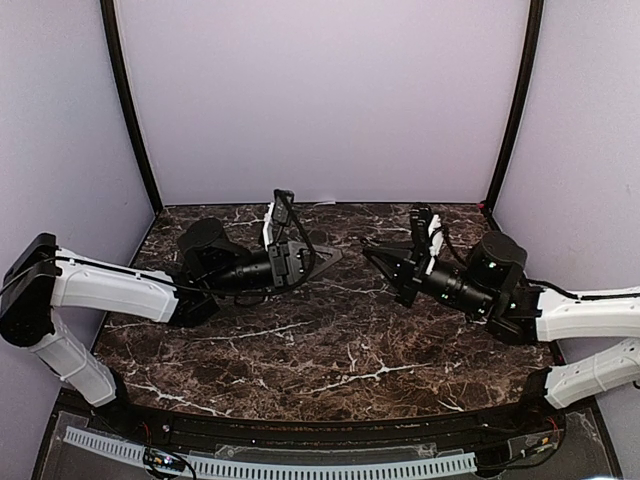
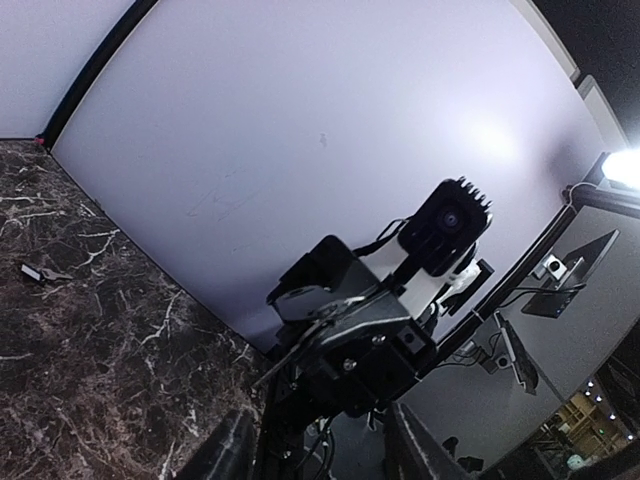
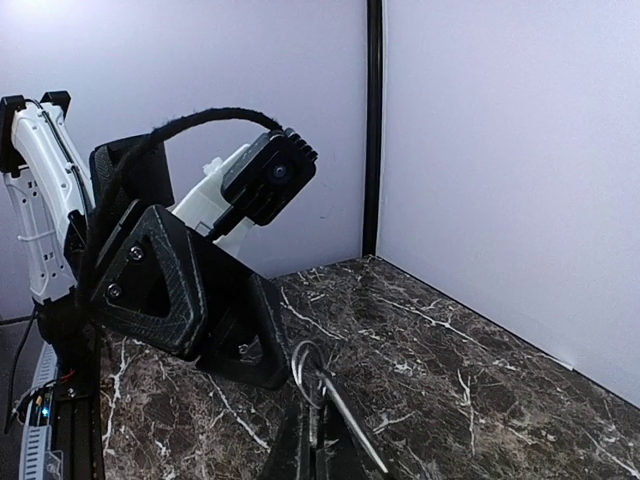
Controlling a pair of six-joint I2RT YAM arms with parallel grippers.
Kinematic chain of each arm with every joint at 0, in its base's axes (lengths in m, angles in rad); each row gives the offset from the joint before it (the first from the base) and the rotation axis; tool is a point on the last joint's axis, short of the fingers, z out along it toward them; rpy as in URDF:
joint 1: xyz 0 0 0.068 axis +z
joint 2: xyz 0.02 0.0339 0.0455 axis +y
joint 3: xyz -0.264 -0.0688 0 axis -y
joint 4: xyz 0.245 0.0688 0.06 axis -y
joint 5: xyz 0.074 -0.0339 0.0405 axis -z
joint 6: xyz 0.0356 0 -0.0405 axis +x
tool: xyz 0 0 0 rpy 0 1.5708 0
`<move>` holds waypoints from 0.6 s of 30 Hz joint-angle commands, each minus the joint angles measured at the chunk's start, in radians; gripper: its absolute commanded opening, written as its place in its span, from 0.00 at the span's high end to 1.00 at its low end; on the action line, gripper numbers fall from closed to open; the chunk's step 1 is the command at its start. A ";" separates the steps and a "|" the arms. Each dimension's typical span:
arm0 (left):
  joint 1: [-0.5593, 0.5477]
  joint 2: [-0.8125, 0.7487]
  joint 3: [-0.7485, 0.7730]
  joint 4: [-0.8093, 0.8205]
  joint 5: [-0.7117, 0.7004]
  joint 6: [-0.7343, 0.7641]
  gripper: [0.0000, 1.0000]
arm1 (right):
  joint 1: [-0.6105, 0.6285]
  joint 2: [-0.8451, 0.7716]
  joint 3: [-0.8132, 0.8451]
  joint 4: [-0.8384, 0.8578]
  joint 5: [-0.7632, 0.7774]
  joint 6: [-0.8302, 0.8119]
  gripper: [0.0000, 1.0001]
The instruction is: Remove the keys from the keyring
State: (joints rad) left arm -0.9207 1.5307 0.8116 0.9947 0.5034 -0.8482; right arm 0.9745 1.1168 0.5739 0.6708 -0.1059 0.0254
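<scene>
Tools face each other tip to tip over the middle of the dark marble surface (image 1: 330,350), left arm (image 1: 110,285) reaching in from the left wall (image 1: 50,120); the left tool (image 1: 325,255) stands spread, its two fingers (image 2: 235,450) well apart at the bottom of its own wrist view with nothing gripped between them; a small dark oblong piece with a pale glint, apparently a loose key (image 2: 35,272), lies flat on the marble off to that tool's far side, well away from the foot of the back wall (image 1: 320,100) and clear of both tools; just right of the left tool, close but apart from it, the right tool (image 1: 375,254) has its fingers (image 3: 300,445) pressed together, pinching the keyring (image 3: 303,362); the ring stands up out of the tips as a silvery loop, and a slim silvery key (image 3: 352,440) hangs from it down to the right beside the fingers; whether more keys sit on the ring I cannot tell; the right arm (image 1: 590,315) stretches off toward the right wall (image 1: 590,120).

Edges: walls close the left, back and right sides, with a black post (image 1: 130,110) in the back-left corner and another (image 1: 515,100) in the back-right; a black rail with a white toothed strip (image 1: 270,465) runs along the near edge; the widest bare marble lies between the tools and that rail, with a narrower strip behind them.
</scene>
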 commanded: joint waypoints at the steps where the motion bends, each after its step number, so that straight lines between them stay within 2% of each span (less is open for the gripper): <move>1: 0.014 -0.064 -0.037 -0.011 -0.034 0.053 0.48 | -0.006 -0.036 0.131 -0.343 -0.032 -0.052 1.00; 4: 0.014 -0.088 -0.032 -0.114 -0.065 0.131 0.44 | -0.006 -0.009 0.255 -0.606 -0.063 -0.095 1.00; 7: 0.014 -0.119 -0.041 -0.162 -0.096 0.184 0.42 | -0.008 0.011 0.335 -0.782 -0.121 -0.118 1.00; 12: 0.014 -0.164 -0.068 -0.158 -0.070 0.274 0.38 | -0.008 0.024 0.386 -0.847 -0.244 -0.096 1.00; 18: 0.013 -0.163 -0.055 -0.175 0.060 0.372 0.40 | -0.008 0.049 0.427 -0.857 -0.306 -0.065 1.00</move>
State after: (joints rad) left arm -0.9112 1.3861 0.7559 0.8364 0.4656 -0.5777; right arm 0.9714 1.1587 0.9539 -0.1616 -0.3378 -0.0639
